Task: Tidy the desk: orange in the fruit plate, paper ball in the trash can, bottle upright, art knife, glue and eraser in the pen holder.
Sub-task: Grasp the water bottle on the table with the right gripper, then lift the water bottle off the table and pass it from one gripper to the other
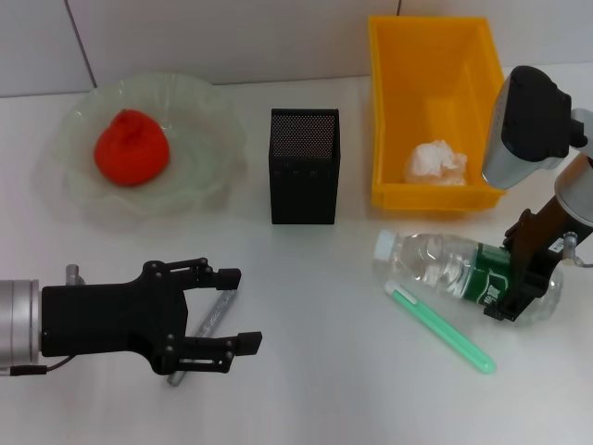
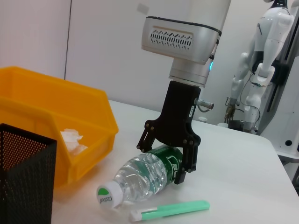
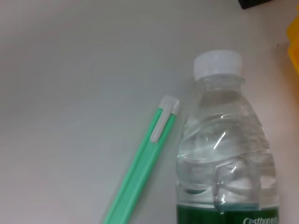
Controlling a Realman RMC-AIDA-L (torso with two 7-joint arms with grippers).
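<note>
Nearest, at the left, the left gripper (image 1: 236, 311) hovers over the table (image 1: 324, 389) with its fingers apart; a thin grey metal tool (image 1: 206, 326) lies on the table between and below them.

At the near right, a slim green art knife (image 1: 439, 327) with a white end lies flat, just beside the bottle (image 1: 435, 264). The bottle is clear plastic with a white cap and a green label, lying on its side with the cap pointing left. The right gripper (image 2: 164, 158) is down over the labelled part, its fingers straddling the body; whether they press on it cannot be told.

Farther back, at centre, stands the black mesh pen holder (image 1: 305, 166). To its right, the yellow trash can (image 1: 431, 111) holds the white paper ball (image 1: 435, 162). At the far left, the orange (image 1: 131, 148) sits in the pale green fruit plate (image 1: 199, 120).
</note>
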